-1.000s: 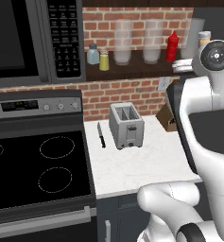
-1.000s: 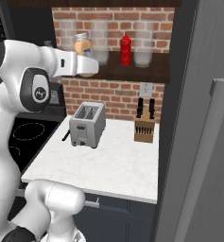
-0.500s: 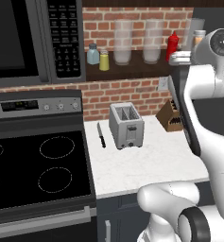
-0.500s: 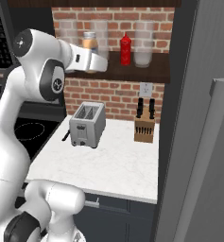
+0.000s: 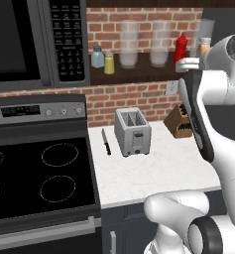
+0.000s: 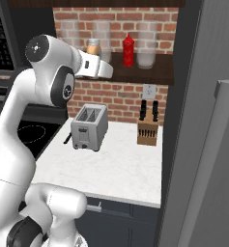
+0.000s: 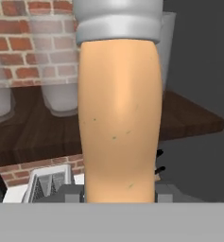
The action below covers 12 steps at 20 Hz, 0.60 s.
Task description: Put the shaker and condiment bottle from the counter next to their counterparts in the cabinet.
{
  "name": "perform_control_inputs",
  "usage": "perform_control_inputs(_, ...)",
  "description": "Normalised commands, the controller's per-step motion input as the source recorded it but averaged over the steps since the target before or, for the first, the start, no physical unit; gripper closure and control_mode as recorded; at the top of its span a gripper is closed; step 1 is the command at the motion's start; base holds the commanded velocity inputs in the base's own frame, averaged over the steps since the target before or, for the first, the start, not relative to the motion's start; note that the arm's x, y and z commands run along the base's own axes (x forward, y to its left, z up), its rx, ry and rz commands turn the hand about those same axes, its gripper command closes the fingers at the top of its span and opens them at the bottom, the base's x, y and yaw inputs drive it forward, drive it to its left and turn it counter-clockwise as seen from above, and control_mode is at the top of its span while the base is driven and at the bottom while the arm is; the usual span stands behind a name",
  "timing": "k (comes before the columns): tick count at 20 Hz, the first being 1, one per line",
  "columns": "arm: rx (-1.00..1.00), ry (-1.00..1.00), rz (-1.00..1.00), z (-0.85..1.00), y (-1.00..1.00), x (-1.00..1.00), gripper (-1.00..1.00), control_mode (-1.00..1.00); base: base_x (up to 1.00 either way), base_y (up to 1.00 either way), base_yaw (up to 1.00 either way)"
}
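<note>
An orange-tan condiment bottle [image 7: 118, 118] with a pale cap stands upright in my gripper [image 7: 117, 194], which is shut on it low down. The bottle [image 5: 205, 45] hangs at shelf height, just right of the red squeeze bottle [image 5: 182, 47] on the dark wooden cabinet shelf [image 5: 144, 71]. From the other side the bottle [image 6: 93, 47] is left of the red squeeze bottle [image 6: 128, 49]. The yellow-green shaker [image 5: 109, 63] stands on the shelf beside the pale blue-grey shaker [image 5: 97, 56]. The white counter [image 5: 153, 168] lies below.
Two translucent glasses [image 5: 129, 47] [image 5: 158, 47] stand on the shelf between the shakers and the red bottle. A toaster [image 5: 133, 131], a knife [image 5: 106, 141] and a knife block [image 5: 181, 121] sit on the counter. A microwave [image 5: 34, 39] and stove [image 5: 34, 178] are left, a fridge [image 6: 207, 120] right.
My arm has turned and carried the condiment bottle a little sideways toward the red squeeze bottle and slightly lower. The things on the shelf and counter have stayed put.
</note>
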Motion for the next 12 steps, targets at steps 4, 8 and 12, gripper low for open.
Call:
perform_control_inputs(4, 0.00, -0.07, 0.00, 0.00, 0.02, 0.18, 1.00, -1.00, 0.00, 0.00, 0.00)
perform_control_inputs(8, 0.00, -0.02, 0.00, 0.00, 0.00, 0.38, 1.00, -1.00, 0.00, 0.00, 0.00)
perform_control_inputs(12, 0.00, 0.00, 0.00, 0.00, 0.00, 0.53, 1.00, -1.00, 0.00, 0.00, 0.00)
